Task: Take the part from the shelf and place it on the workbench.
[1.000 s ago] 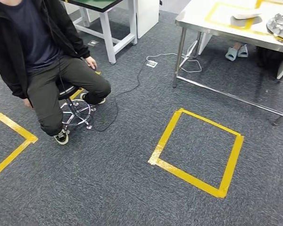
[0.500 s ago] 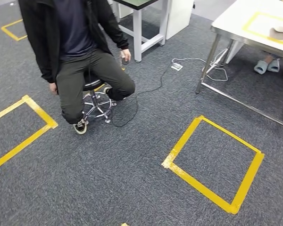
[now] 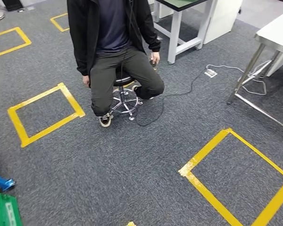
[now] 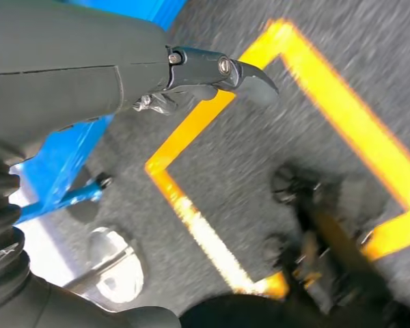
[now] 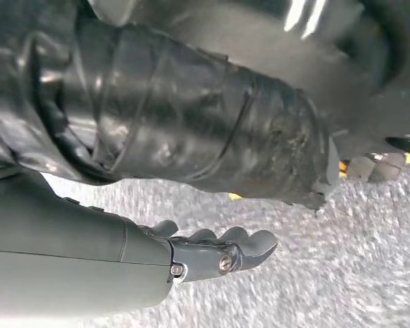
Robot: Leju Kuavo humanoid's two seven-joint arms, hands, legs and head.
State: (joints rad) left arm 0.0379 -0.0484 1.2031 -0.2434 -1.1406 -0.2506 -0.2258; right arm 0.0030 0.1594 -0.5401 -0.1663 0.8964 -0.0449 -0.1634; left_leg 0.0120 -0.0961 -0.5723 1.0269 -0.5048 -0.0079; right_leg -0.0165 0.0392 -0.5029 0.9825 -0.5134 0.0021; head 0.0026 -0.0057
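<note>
Head view: person [image 3: 115, 42] seated on a stool [image 3: 124, 96] on grey carpet, yellow tape square [image 3: 44, 113] beside the stool, another tape square [image 3: 239, 179] farther off, left wrist view: left hand [image 4: 213, 75] holding nothing, fingers extended over tape, right wrist view: right hand [image 5: 219, 249] likewise empty, fingers straight, the part not identifiable.

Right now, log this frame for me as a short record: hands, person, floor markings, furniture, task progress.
left hand: hanging over the carpet, holding nothing
right hand: hanging over the carpet, holding nothing
person: seated on a rolling stool, dark jacket
floor markings: yellow tape squares on grey carpet
furniture: steel-legged table at right, white-legged table behind the person
cable: runs across the carpet to a white socket block
task progress: no part in either hand
</note>
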